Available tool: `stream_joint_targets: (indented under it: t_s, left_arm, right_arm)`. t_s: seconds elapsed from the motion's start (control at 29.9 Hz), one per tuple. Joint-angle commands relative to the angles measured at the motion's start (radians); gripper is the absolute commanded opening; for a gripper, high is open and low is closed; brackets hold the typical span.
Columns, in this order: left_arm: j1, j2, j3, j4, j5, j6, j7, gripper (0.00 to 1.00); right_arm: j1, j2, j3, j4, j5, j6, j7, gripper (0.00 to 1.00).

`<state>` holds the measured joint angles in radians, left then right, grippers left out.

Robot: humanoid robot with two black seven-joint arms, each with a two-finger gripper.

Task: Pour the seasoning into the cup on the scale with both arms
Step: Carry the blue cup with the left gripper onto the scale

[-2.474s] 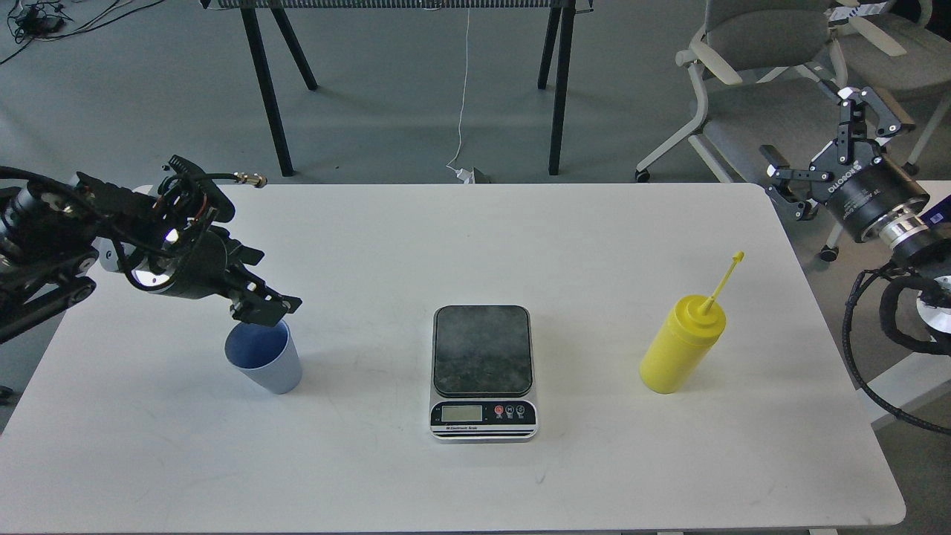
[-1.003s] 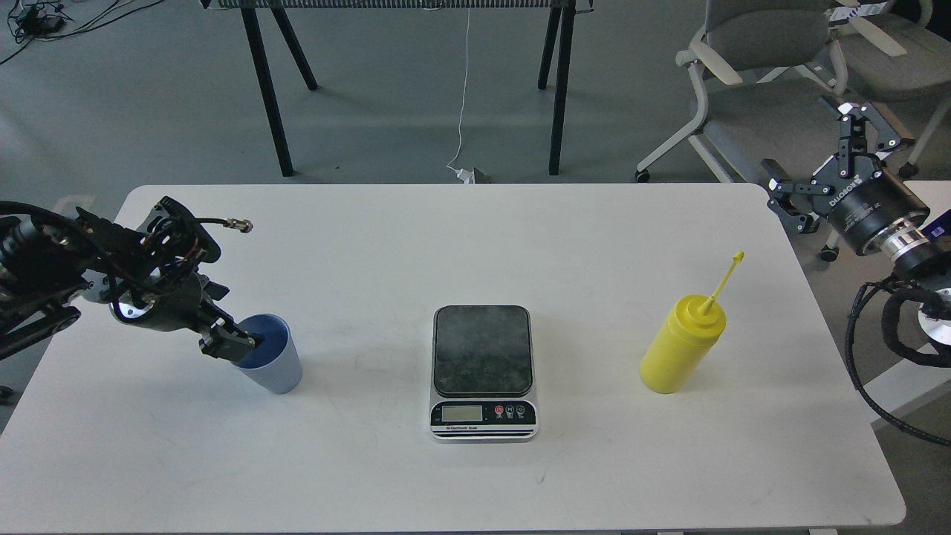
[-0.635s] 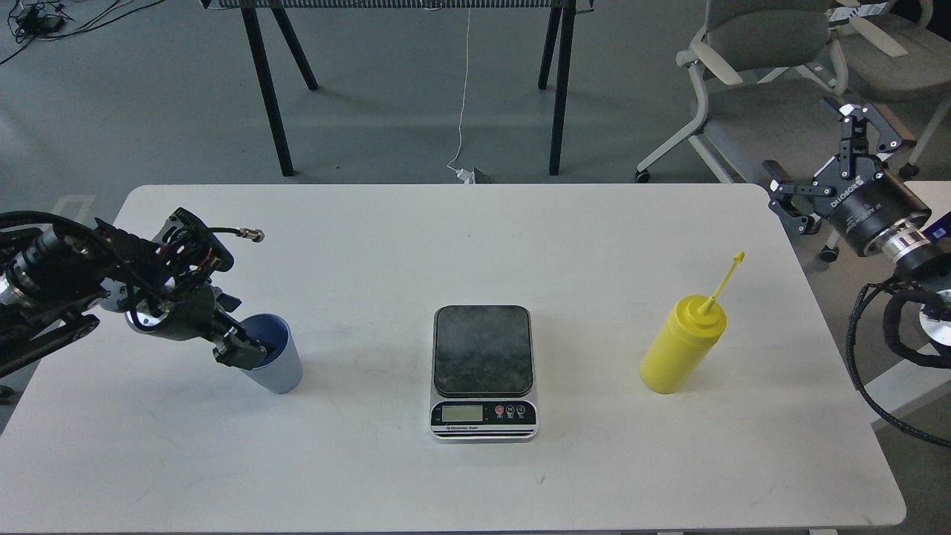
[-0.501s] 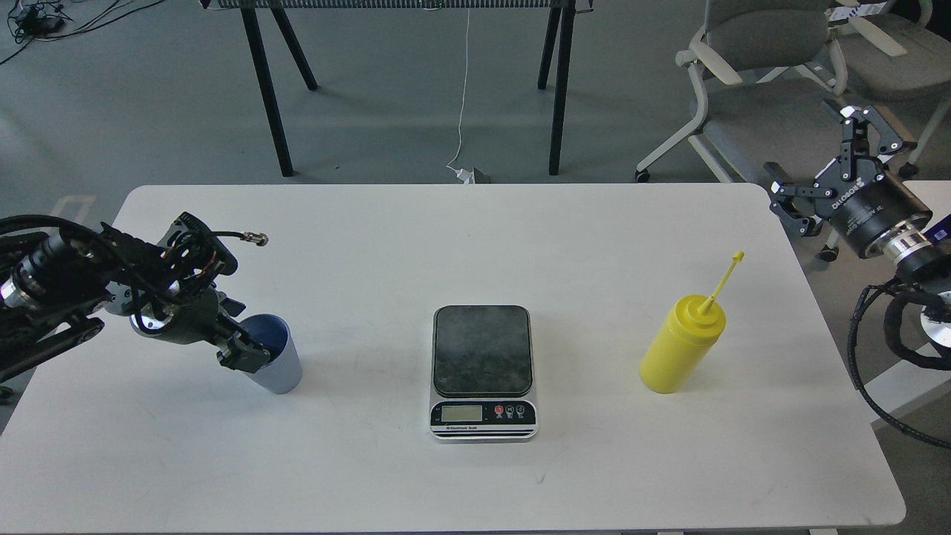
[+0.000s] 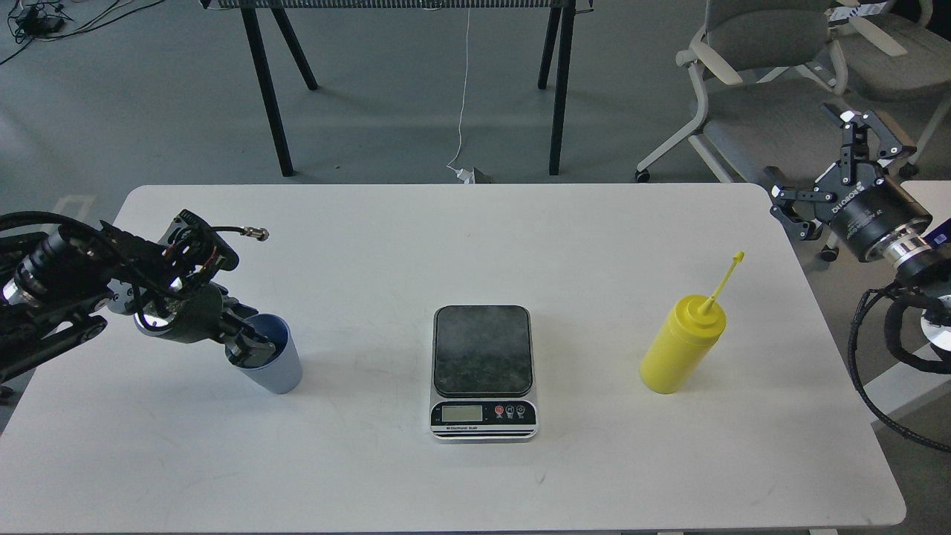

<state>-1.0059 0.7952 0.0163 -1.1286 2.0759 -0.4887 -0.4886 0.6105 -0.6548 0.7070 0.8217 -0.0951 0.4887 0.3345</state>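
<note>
The light-blue cup [image 5: 273,365] stands upright on the white table [image 5: 475,238], left of the scale [image 5: 483,353], whose dark plate is bare. My left gripper [image 5: 247,346] is at the cup's left rim, with a dark fingertip reaching into the cup's mouth; its fingers blend together, so I cannot tell whether they grip the wall. The yellow seasoning bottle [image 5: 680,345] stands upright to the right of the scale, its nozzle pointing up and right. My right gripper [image 5: 823,160] is open and empty, raised beyond the table's right edge, far from the bottle.
Grey office chairs [image 5: 765,44] stand behind the table's right corner, near my right arm. Black table legs [image 5: 271,89] and a white cable [image 5: 462,96] are on the floor behind the table. My left arm's cables [image 5: 223,234] hang over the table's left part.
My left gripper came down from above the cup to its left rim, then turned slightly, with a fingertip inside the mouth. The cup has not moved. My right gripper shifted only slightly.
</note>
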Motion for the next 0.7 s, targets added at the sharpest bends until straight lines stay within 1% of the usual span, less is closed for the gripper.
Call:
stream_joint_targets:
  t_s: [0.0,0.13,0.2,0.4,0.6,0.67]
  left_arm:
    - [0.000,0.001,0.002,0.010,0.001,0.000,0.000,0.12]
    - [-0.003,0.006,0.002,0.013,0.000,0.000,0.000,0.03]
    - [-0.007,0.007,0.001,0.013,-0.004,0.000,0.000,0.00]
    - [-0.028,0.010,-0.009,0.013,-0.007,0.000,0.000,0.00]
    - [-0.086,0.013,-0.009,0.010,-0.022,0.000,0.000,0.00]
    - [-0.123,0.012,-0.009,0.003,-0.059,0.000,0.000,0.00]
  right_arm:
    - [-0.003,0.000,0.000,0.000,0.000,0.000,0.009,0.99]
    - [-0.008,0.000,0.000,0.000,0.000,0.000,0.012,0.99]
    - [-0.011,0.001,0.000,0.000,0.000,0.000,0.012,0.99]
    - [-0.015,0.001,0.000,0.000,0.000,0.000,0.012,0.99]
    - [-0.017,0.001,-0.001,0.000,0.000,0.000,0.012,0.99]
    - [-0.017,0.001,0.000,0.000,0.000,0.000,0.012,0.99]
